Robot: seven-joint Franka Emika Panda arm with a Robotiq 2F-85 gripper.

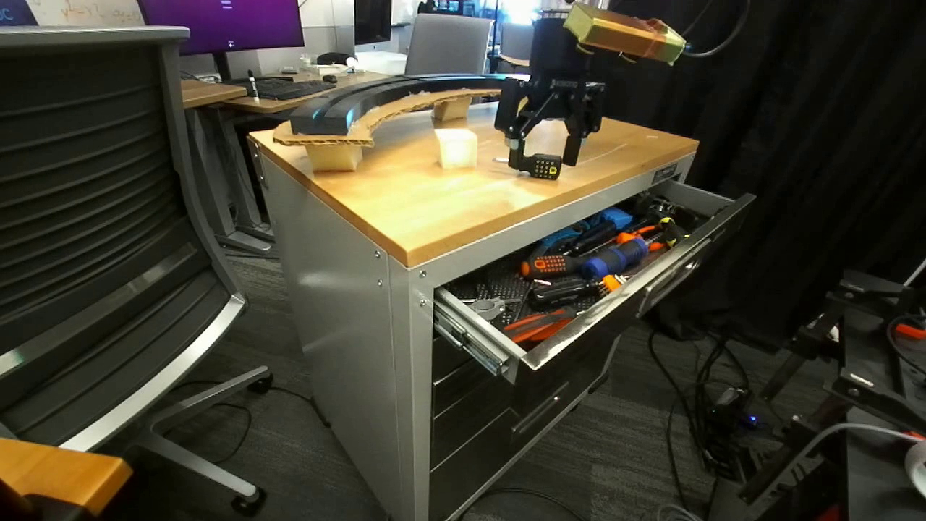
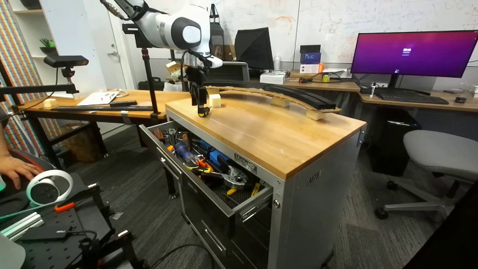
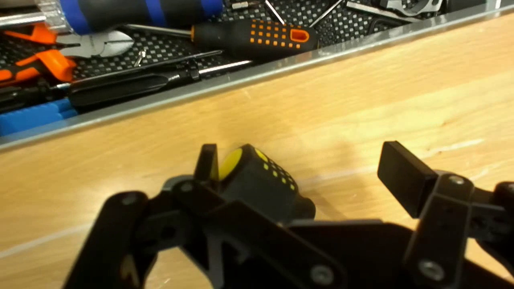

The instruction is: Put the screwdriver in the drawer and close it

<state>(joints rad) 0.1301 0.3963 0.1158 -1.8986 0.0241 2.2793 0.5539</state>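
Drawer [image 2: 191, 184] open, tools [image 2: 184, 151] inside; screwdriver [image 2: 204, 112] at tip of claw [image 2: 199, 105].

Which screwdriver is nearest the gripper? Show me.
The stubby black screwdriver with yellow dots, on the worktop by the open gripper; the longer screwdrivers lie in the drawer.

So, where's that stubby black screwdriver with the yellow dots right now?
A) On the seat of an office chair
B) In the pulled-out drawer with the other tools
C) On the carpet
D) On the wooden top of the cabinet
D: the wrist view shows the screwdriver on the wooden top, with the open end effector reaching to either side of it.
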